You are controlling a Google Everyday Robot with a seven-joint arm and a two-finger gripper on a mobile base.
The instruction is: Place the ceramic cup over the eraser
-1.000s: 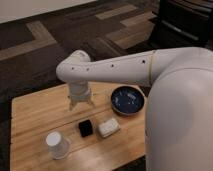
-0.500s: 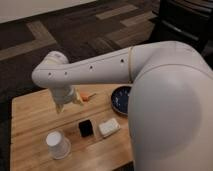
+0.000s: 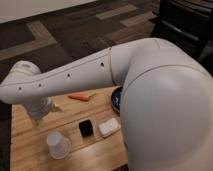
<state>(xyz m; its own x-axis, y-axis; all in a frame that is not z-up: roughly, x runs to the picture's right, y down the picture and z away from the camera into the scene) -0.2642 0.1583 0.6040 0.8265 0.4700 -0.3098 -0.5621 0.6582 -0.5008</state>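
White tapered ceramic cup, no handle, we see just left of small black eraser; gripper above cup, part open.

No writing, label, brand, number or sign can be read on anything here: the ceramic cup, the eraser, the white block and the robot arm's shell show plain surfaces. The gripper hangs over the left part of the wooden table, behind the cup.
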